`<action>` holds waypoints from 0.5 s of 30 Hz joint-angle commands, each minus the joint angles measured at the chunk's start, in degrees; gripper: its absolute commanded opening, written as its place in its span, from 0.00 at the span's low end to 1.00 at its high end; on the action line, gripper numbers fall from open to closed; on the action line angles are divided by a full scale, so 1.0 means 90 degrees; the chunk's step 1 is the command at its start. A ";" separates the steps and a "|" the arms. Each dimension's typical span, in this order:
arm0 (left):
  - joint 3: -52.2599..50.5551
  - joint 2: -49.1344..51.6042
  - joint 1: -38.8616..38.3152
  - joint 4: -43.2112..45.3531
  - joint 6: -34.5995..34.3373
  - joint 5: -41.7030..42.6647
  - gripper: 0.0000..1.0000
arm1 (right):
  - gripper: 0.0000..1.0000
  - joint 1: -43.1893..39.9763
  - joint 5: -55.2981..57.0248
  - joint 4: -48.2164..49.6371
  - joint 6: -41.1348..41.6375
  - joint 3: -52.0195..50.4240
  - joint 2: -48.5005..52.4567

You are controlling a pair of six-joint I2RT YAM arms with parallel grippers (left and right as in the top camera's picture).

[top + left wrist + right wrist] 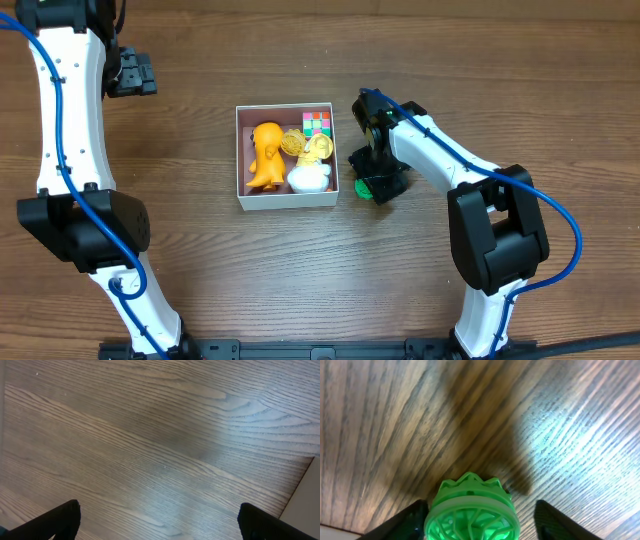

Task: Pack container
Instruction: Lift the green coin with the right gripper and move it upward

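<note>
Green toy [470, 510] dead centre, right gripper [482, 522] straddling it, jaws spread, not clamped — looks like grasp step. Left wrist: left gripper [159, 520] gaping, nothing held, over table [150, 430]. Overhead: container [288, 201] just beside toy, part-filled; next — clamp, lift, clear wall.

Overhead looks straight down; 2 wrist views hug the table [300, 280].

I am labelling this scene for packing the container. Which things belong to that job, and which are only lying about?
In the job: container; orange toy, yellow toy, white toy and coloured cube inside it; green toy outside it, between the right gripper's fingers.
Only lying about: no loose thing in view. The left gripper hangs open over bare table.
</note>
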 commanded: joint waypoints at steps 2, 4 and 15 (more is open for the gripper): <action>0.0119 0.0083 -0.0002 -0.0010 0.0121 0.0027 1.00 | 0.59 0.0010 0.0107 0.0027 0.0017 0.0000 0.0117; 0.0119 0.0083 -0.0002 -0.0010 0.0121 0.0027 1.00 | 0.57 0.0010 0.0102 0.0027 0.0017 0.0000 0.0117; 0.0119 0.0083 -0.0002 -0.0010 0.0121 0.0027 1.00 | 0.49 0.0010 -0.0058 0.0175 0.0017 0.0002 0.0117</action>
